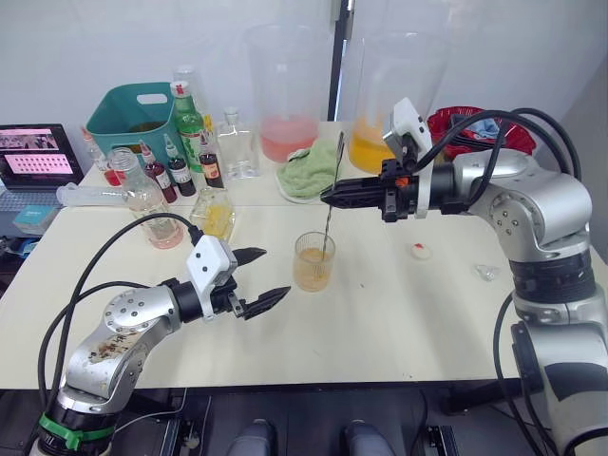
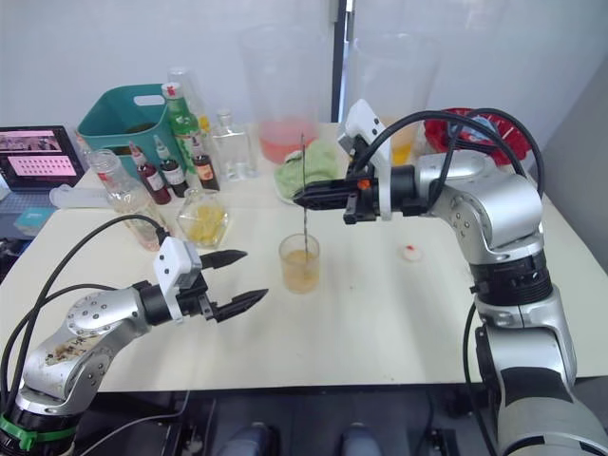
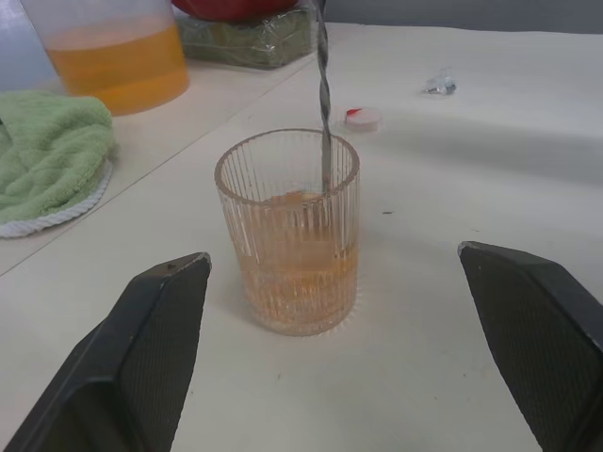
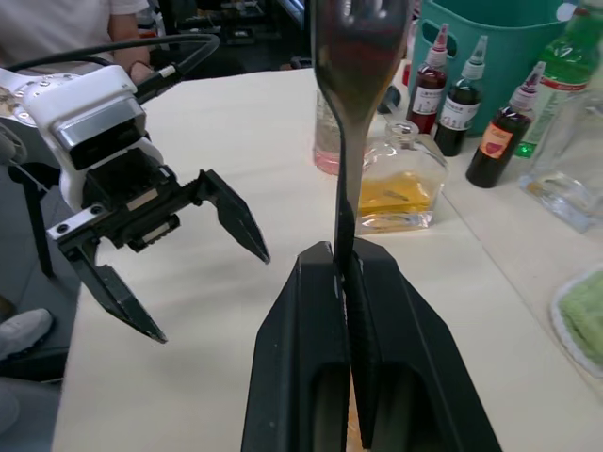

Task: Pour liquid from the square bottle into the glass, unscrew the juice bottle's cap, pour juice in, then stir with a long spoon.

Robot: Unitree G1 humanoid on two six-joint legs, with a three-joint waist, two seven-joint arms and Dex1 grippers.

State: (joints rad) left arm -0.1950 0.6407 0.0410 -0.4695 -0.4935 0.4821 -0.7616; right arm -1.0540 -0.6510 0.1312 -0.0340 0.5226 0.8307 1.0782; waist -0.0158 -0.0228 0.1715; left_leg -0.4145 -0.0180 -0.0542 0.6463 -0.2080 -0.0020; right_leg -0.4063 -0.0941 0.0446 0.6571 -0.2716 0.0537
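The glass [image 1: 313, 262] stands mid-table, over half full of orange-pink liquid. My right gripper [image 1: 329, 196] hovers above it, shut on the long spoon [image 1: 332, 199], whose stem runs down into the glass [image 3: 287, 235]. My left gripper [image 1: 275, 273] is open just left of the glass, its fingers [image 3: 155, 339] apart on either side and not touching it. Behind it to the left, the square bottle [image 1: 214, 217] holds some yellow liquid. Beside that is the juice bottle [image 1: 152, 209], with pink juice low inside. The white cap [image 1: 420, 251] lies on the table right of the glass.
Two huge pitchers [image 1: 288, 90] [image 1: 380, 104] stand at the back behind a green cloth [image 1: 309, 171]. At back left are a teal basket [image 1: 133, 114], a green bottle [image 1: 190, 119], small dark bottles [image 1: 180, 176] and a laptop [image 1: 36, 154]. A red bowl [image 1: 456, 123] sits back right.
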